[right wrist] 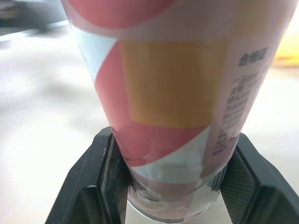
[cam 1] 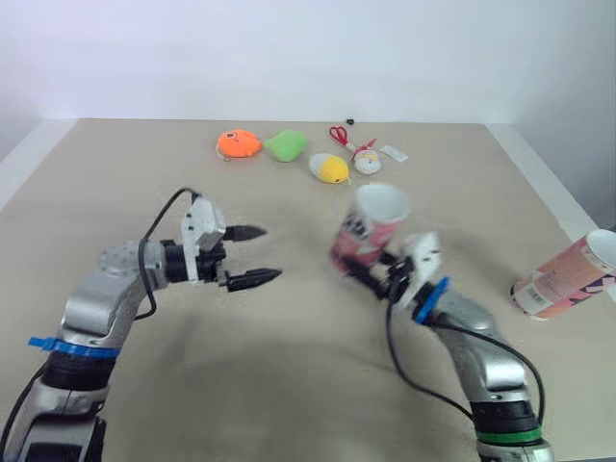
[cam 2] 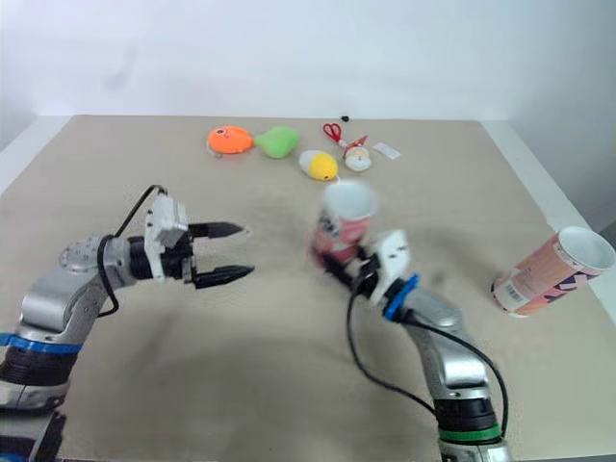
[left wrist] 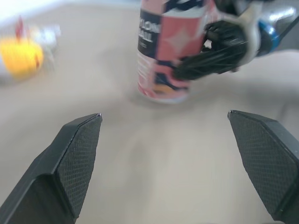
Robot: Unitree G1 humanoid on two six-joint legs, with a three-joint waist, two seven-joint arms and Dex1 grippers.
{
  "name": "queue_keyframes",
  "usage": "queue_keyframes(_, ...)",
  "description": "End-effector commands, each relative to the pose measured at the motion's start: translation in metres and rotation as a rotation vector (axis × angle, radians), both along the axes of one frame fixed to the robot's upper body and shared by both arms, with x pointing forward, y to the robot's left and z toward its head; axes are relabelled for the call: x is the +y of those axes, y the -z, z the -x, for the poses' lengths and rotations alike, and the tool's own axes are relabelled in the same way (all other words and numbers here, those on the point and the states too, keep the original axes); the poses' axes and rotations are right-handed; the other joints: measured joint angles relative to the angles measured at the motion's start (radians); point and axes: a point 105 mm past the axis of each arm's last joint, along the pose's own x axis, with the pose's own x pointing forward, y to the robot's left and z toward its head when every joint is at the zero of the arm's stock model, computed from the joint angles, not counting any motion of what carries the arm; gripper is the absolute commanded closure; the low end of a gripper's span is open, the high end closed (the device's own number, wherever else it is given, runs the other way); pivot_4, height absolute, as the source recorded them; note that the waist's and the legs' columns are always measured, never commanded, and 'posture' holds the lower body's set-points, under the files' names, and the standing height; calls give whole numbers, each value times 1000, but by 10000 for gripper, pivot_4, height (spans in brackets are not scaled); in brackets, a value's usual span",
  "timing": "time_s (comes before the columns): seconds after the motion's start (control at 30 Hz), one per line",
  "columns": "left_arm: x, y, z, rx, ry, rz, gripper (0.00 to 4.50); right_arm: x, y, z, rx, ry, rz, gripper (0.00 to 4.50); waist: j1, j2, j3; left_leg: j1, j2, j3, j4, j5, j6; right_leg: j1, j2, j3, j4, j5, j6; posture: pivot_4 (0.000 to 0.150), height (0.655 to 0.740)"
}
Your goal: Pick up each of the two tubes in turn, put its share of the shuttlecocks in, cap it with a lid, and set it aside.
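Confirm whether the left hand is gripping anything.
No: the left hand is open and empty.

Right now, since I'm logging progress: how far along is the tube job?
Nothing finished: both mouths open. In hand: right gripper shut on one tube; left gripper open, empty. Left: filling and capping both, including the second tube standing upright.
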Motion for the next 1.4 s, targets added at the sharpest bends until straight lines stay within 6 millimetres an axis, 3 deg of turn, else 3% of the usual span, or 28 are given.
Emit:
queue_keyframes(0.03, -24, -10, 4, -35, 49, 48, 0, -65, -10, -8, -33, 373, -48, 20798, -2, 0, 0, 0, 0, 0, 0, 0, 0, 0, 0, 1, 0, 0, 1, 1500, 7400)
queue_keyframes(0.13, -37, -5, 3, -34, 71, 54, 0, -94, -7, -6, -14, 542, -87, 20798, -3, 0, 0, 0, -1, 1, 1, 0, 0, 0, 0, 1, 0, 1, 1, 1500, 7400)
queue_keyframes(0.3, -49, 2, 3, -30, 94, 56, 0, -92, 5, -4, 35, 558, -87, 20798, -8, 2, -1, 1, 2, 0, 0, 0, 0, -1, 4, 2, 0, 3, -2, 1500, 7400)
queue_keyframes(0.63, -49, 8, 2, -28, 95, 47, 0, -97, 37, 8, 146, 600, -65, 20798, -6, 2, -1, 1, 3, 0, 4, 1, 0, 1, 5, 2, 2, 4, -2, 1500, 7400)
queue_keyframes(0.73, -48, 9, 2, -23, 91, 47, 0, -98, 38, 12, 143, 600, -72, 10227, -5, 2, -1, 1, 3, 0, 6, 1, 0, 2, 5, 2, 2, 4, -1, 1500, 7400)
queue_keyframes(0.8, -47, 9, 1, -20, 84, 49, 0, -95, 34, 15, 124, 584, -87, 377, -4, 3, -1, 1, 3, -1, 6, 1, 0, 2, 5, 2, 2, 4, 0, 1500, 7400)
queue_keyframes(1.03, -27, 16, -7, -6, -31, 55, 0, -96, 27, 35, 90, 550, -99, 377, -5, 3, -1, 1, 4, 0, 8, 1, 0, 2, 5, 3, 2, 3, 5, 1500, 7400)
queue_keyframes(1.13, 2, 24, -12, -7, -178, 70, 0, -81, 20, 48, 76, 424, -91, 377, -6, 4, -1, 1, 4, 0, 7, 1, 1, 1, 6, 3, 2, 3, 5, 1500, 7400)
queue_keyframes(1.23, 40, 38, -11, -32, -363, 58, 0, -37, 10, 57, 73, 119, -34, 377, -17, 5, -2, 2, 5, 1, 7, 1, 1, 1, 6, 4, 2, 3, 4, 1500, 7400)
queue_keyframes(1.4, 67, 49, 7, -15, -494, 91, 0, 9, 15, 63, 82, -177, 129, 377, -22, 3, -2, 3, 6, 0, 9, 2, 2, 3, 5, 2, 2, 3, 2, 1500, 7400)
